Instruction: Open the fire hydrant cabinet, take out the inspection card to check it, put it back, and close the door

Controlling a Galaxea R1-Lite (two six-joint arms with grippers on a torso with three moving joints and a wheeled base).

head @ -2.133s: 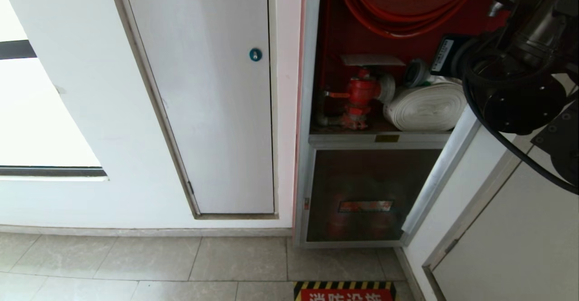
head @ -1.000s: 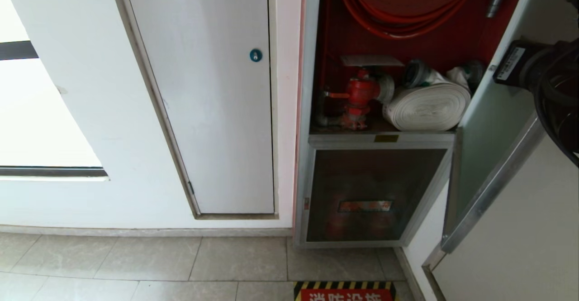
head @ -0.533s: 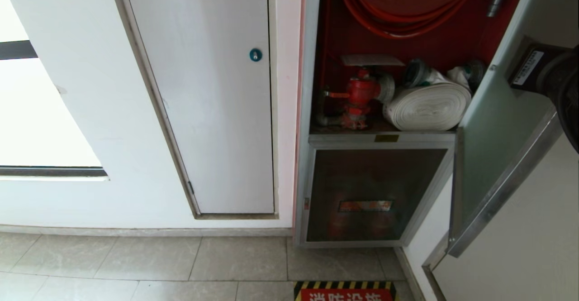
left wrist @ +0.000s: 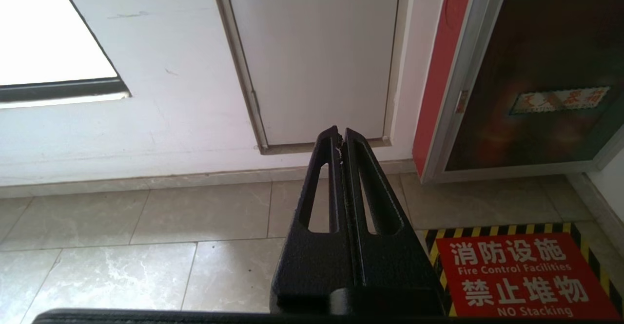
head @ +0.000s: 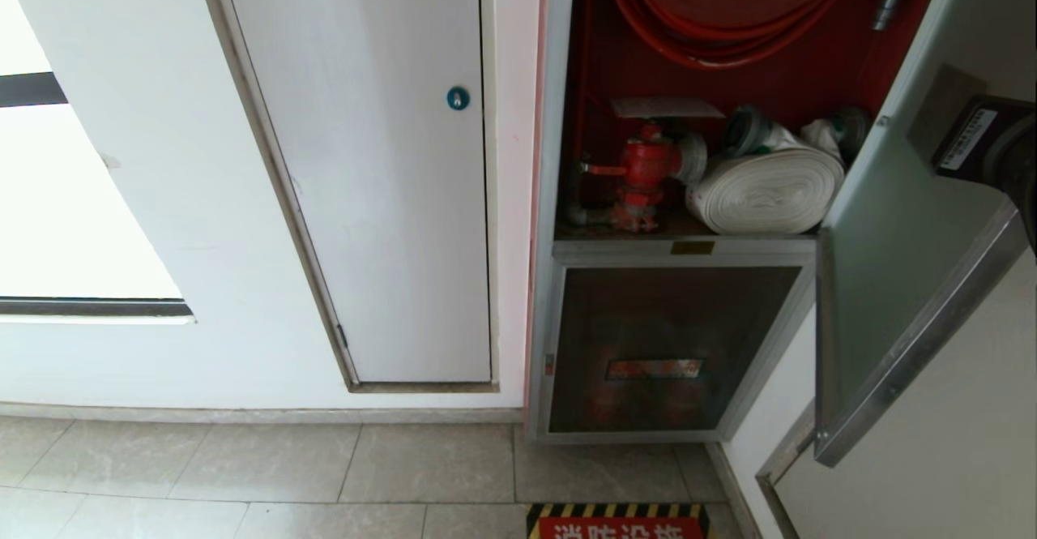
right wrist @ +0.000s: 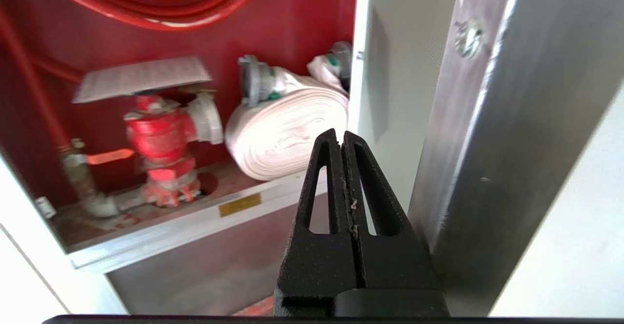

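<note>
With the door (head: 883, 263) swung out at 3 o'clock, our right tool (right wrist: 341, 141) shut and empty beside its frame, we are pushing it wider open; the inspection card (right wrist: 141, 76) lies atop the red valve (right wrist: 163, 139); left tool (left wrist: 340, 136) shut, idle.

Item, as I see it from my station: metal shelf (head: 753, 249) inside the fire hydrant cabinet (head: 559, 198). On it: red valve (head: 648, 168), left; rolled white hose (head: 768, 190), right. Below: tiled floor (head: 267, 474) bearing red no-stacking floor sign (head: 620, 523).
</note>
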